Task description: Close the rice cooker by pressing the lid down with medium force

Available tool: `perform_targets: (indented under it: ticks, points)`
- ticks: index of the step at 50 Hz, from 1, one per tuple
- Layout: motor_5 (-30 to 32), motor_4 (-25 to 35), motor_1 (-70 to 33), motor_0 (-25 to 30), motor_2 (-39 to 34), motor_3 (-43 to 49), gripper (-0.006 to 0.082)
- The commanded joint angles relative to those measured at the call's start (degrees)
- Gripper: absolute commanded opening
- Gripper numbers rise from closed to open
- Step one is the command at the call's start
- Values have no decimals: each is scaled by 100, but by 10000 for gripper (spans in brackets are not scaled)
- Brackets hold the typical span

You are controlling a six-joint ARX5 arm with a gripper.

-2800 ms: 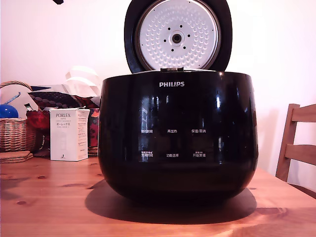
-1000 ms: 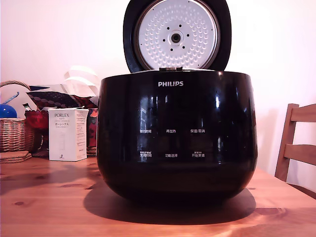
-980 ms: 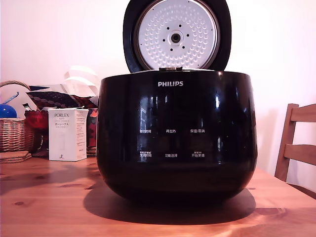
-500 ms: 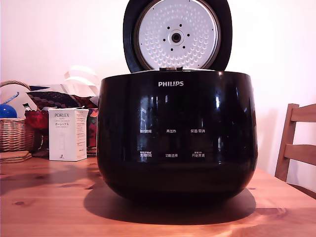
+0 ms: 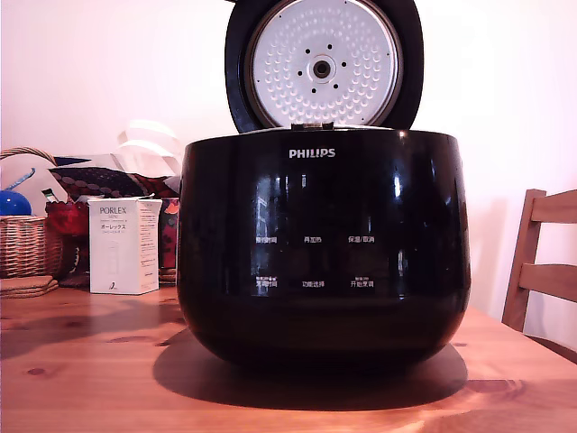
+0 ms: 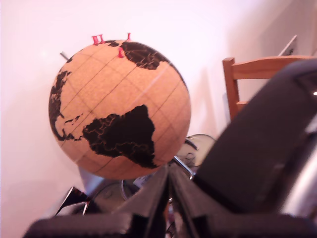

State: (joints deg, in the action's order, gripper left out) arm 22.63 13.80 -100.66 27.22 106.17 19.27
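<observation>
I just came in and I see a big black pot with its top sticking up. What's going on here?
That is a rice cooker on a wooden table, and its lid stands wide open, silver inside facing the room. Nothing is pushing it down yet. The robot arm does not show in the exterior view. In the wrist view, the gripper looks shut, with a cork globe beyond it. A white box and a basket sit nearby.

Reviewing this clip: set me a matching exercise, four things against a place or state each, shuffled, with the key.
Things:
1. lid
2. white box
3. wicker basket
4. wooden chair

Places or states:
A. exterior view's right edge
B. standing open above the rice cooker
C. exterior view's far left
D. upright just left of the cooker in the exterior view

Pairs: 1-B, 2-D, 3-C, 4-A
</observation>
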Motion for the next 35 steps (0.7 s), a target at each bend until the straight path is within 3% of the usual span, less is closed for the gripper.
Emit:
perform_targets:
  ticks: [1, 18, 35]
  points:
    - [35, 15, -201, 52, -81, 35, -22]
    - [33, 697, -164, 140, 57, 966, -22]
    - [-107, 811, -162, 221, 935, 3119, -22]
